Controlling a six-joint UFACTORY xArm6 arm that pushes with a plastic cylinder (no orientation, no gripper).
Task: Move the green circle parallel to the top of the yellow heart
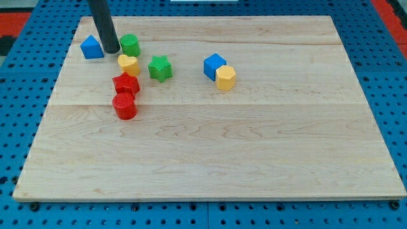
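Note:
The green circle (130, 44) sits near the board's upper left. The yellow heart (128, 64) lies just below it, almost touching. My tip (111, 50) stands at the green circle's left side, touching or nearly touching it, between it and the blue block (92, 48). The rod rises out of the view's top.
A green star (160, 68) lies right of the heart. A red block (126, 84) and a red cylinder (124, 106) sit below the heart. A blue cube (214, 65) and a yellow hexagon (225, 77) touch near the middle. The wooden board (254, 159) rests on a blue pegboard.

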